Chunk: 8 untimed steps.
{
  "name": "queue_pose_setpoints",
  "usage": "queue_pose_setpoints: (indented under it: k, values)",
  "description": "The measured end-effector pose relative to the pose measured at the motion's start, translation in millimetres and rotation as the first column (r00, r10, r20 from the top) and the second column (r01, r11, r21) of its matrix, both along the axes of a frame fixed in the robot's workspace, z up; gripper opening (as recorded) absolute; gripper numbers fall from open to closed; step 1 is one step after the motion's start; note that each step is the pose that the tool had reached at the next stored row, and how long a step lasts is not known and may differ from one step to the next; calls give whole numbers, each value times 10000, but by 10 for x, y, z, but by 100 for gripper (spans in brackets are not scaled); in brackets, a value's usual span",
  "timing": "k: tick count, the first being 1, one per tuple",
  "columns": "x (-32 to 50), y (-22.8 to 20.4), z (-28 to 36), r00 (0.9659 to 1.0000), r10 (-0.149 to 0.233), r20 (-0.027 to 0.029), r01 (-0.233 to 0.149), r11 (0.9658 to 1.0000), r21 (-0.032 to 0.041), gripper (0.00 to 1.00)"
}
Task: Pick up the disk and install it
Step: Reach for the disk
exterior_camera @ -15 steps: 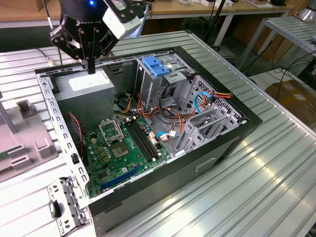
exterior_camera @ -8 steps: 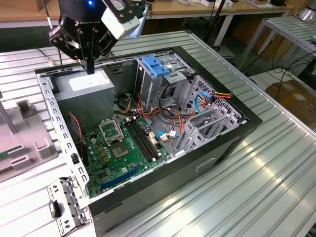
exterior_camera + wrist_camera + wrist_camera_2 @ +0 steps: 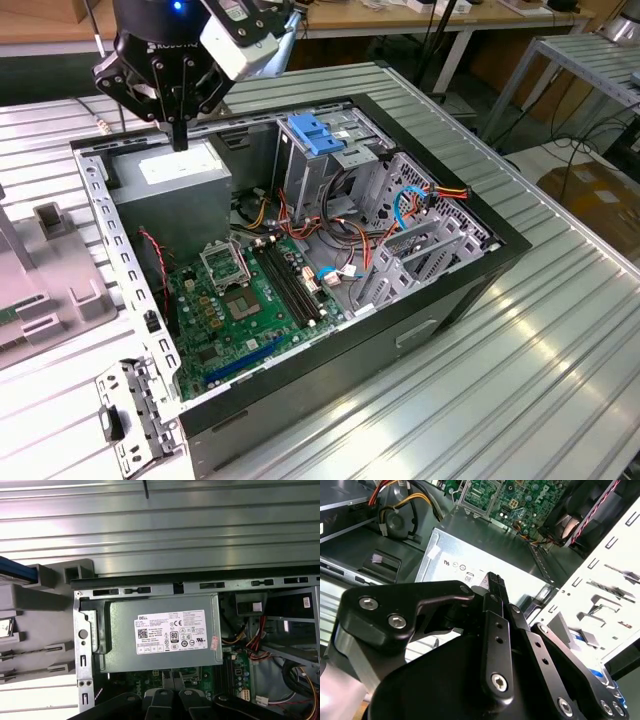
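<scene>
Black gripper [image 3: 494, 582] links sit closest to us. Its fingers are pressed together with nothing between them, hanging over the power supply [image 3: 160, 632] in a corner of the open computer case [image 3: 480, 262]. Just outside that case wall, on the tabletop [image 3: 560, 380], we see a grey stand [image 3: 45, 605] holding what we take for the disk [image 3: 17, 572], with its blue edge showing. We judge it stiff, dense, smooth-faced and sensitive to knocks, so it is best pinched across the blue frame's long sides, not the label.
</scene>
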State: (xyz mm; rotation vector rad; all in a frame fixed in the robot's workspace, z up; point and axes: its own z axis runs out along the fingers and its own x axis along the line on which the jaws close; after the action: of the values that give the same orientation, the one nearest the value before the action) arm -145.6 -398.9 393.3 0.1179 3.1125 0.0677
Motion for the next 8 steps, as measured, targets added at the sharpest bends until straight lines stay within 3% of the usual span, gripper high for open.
queue_pose_setpoints:
  k: [8]
  values:
    - [-37, 0, 0, 10000, -1, -1, 1, 10000, -1, 11]
